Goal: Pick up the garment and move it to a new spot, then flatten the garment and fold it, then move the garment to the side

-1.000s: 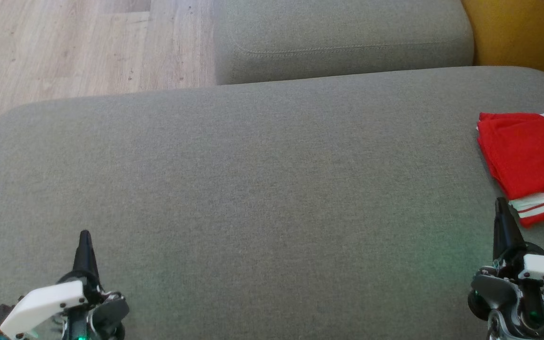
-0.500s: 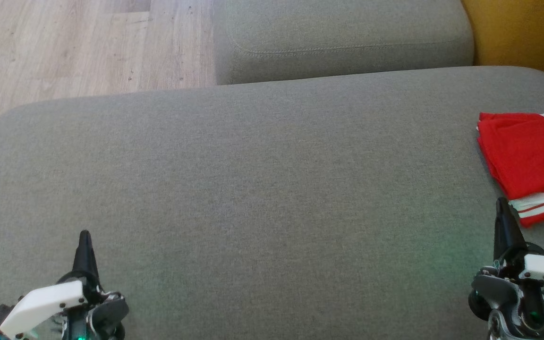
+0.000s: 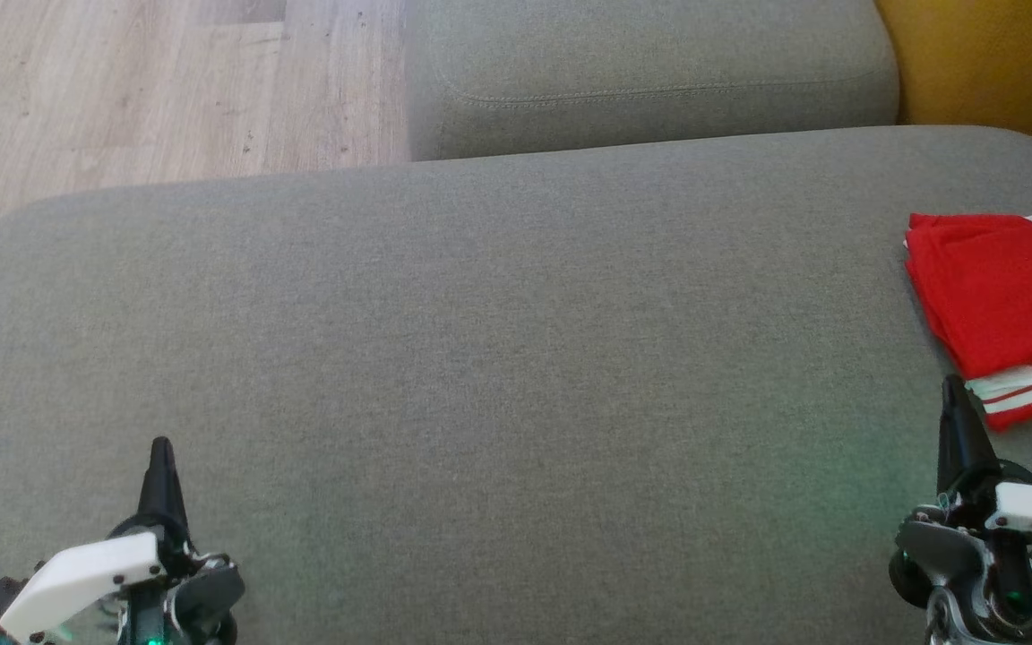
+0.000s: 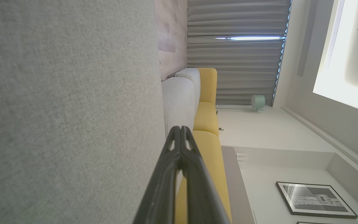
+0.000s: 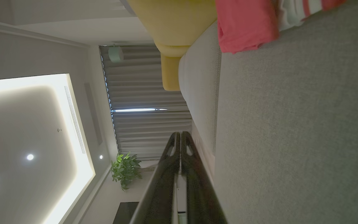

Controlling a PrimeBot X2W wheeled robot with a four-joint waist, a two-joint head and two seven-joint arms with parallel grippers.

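A folded red garment (image 3: 1004, 300) with white stripes lies at the right edge of the grey sofa cushion (image 3: 480, 376); it shows again at the top of the right wrist view (image 5: 244, 25). My right gripper (image 3: 952, 387) is shut and empty, its tip just short of the garment's near striped corner. My left gripper (image 3: 160, 445) is shut and empty at the lower left, far from the garment. In the wrist views the left gripper (image 4: 180, 127) and right gripper (image 5: 180, 133) have their fingers pressed together.
A second grey cushion (image 3: 650, 72) sits behind the main one. Wooden floor (image 3: 122, 90) lies at the upper left and a yellow seat (image 3: 991, 63) at the upper right. A yellow sofa section (image 4: 207, 112) and curtains (image 4: 235, 56) stand beyond.
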